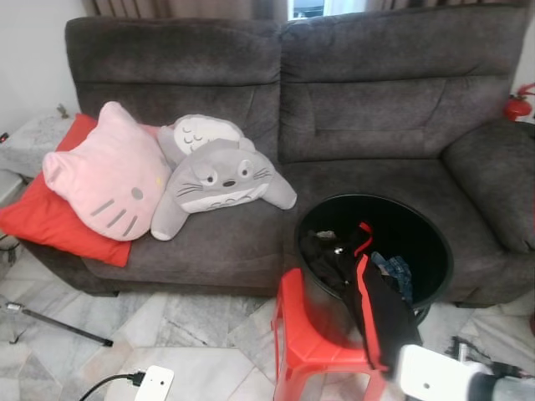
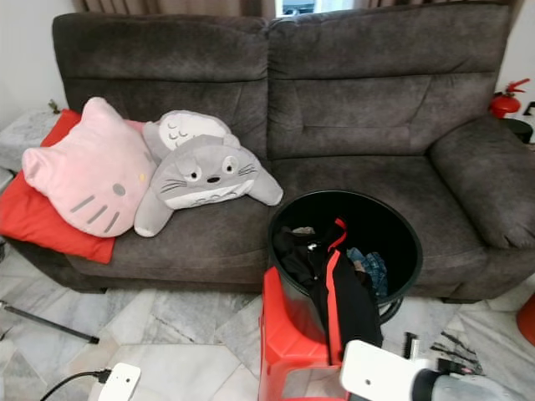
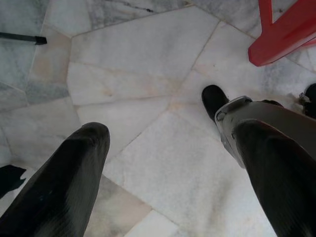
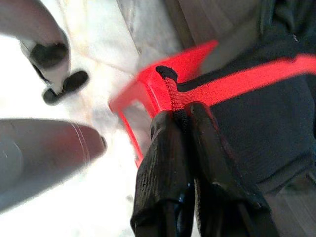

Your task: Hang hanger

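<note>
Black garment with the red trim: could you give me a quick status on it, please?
Right end effector shut on black red-trimmed garment, draped over round black basket. Left end effector open above floor. Red plastic stool underneath.

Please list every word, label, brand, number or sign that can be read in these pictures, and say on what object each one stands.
No text can be read in any view.
The red fire extinguisher beside the sofa: any label is too small to tell.
The white power strip on the floor: no marking visible.
The pink cushion and grey plush carry faces only, no words.
</note>
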Robot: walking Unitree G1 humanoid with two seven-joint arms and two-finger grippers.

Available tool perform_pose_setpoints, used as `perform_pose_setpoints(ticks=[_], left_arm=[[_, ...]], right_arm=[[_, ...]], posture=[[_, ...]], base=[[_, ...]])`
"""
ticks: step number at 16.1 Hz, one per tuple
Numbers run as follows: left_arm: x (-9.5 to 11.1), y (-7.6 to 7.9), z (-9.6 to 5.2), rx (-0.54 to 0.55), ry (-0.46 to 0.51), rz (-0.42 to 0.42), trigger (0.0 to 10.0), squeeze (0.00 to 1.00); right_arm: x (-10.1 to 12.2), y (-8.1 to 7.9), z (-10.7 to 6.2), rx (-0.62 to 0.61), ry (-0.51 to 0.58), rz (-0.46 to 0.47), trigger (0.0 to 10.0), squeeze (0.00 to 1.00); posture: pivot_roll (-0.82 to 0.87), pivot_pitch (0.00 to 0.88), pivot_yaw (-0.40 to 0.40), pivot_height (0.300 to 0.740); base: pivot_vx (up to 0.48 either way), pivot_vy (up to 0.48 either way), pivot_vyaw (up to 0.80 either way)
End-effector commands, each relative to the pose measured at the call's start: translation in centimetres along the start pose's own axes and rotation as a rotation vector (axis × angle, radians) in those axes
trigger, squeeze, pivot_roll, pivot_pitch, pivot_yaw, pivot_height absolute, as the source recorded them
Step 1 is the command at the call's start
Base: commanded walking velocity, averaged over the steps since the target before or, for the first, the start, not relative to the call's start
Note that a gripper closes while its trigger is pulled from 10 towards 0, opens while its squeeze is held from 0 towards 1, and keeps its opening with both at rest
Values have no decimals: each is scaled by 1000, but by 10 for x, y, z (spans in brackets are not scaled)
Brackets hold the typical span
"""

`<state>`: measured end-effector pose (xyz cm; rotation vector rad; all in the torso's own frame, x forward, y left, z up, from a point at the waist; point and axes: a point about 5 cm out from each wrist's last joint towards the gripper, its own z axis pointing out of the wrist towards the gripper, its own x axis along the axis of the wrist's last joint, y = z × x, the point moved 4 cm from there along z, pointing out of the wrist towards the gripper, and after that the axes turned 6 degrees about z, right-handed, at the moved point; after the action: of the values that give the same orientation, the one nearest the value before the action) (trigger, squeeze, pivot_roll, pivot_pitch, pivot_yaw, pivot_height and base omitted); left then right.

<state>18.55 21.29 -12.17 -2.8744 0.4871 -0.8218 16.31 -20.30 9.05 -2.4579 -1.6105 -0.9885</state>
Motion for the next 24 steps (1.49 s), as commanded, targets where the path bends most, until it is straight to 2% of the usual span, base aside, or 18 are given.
perform_pose_setpoints(ticks=[1, 3, 6, 8, 11, 14, 16, 19, 21, 24], left_arm=[[-1, -2, 0, 0, -15, 17, 10000, 0], [-1, -2, 0, 3, -14, 17, 10000, 0], [-2, -3, 0, 5, -15, 18, 10000, 0], [-2, -3, 0, 6, -16, 20, 10000, 0], [-2, -4, 0, 14, -9, 25, 10000, 0], [-2, -5, -1, 21, -6, 25, 10000, 0], [-2, -5, -1, 24, -7, 26, 10000, 0], [-3, -6, -1, 22, -11, 27, 10000, 0], [-3, -6, -1, 22, -11, 27, 10000, 0], [-3, -6, -1, 18, -10, 25, 10000, 0]], right_arm=[[-10, 3, -4, -15, -67, -26, 0, 0], [-29, -9, -7, 50, -160, -21, 0, 0], [-59, 4, -14, -37, -321, -42, 0, 0], [-70, 10, -18, -85, -382, -42, 0, 0], [-83, 58, -31, -406, -487, -21, 0, 0], [-80, 78, -30, -539, -482, -21, 0, 0], [-71, 78, -20, -554, -428, 21, 0, 0], [-68, 67, -3, -515, -405, 49, 0, 0], [-67, 62, 6, -526, -375, 120, 0, 0], [-69, 59, 6, -565, -377, 185, 0, 0]], posture=[[-250, 0, 89, 740], [-246, 0, 88, 740], [-246, 0, 89, 740], [-246, 0, 90, 740], [-246, 0, 90, 740], [-235, 0, 87, 740], [-234, 0, 88, 740], [-229, 0, 86, 740], [-229, 0, 86, 740], [-231, 0, 87, 740]], base=[[0, 0, 0], [0, 0, 0], [0, 0, 0], [0, 0, 0], [0, 0, 0], [0, 0, 0], [0, 0, 0], [0, 0, 0], [0, 0, 0], [0, 0, 0]])
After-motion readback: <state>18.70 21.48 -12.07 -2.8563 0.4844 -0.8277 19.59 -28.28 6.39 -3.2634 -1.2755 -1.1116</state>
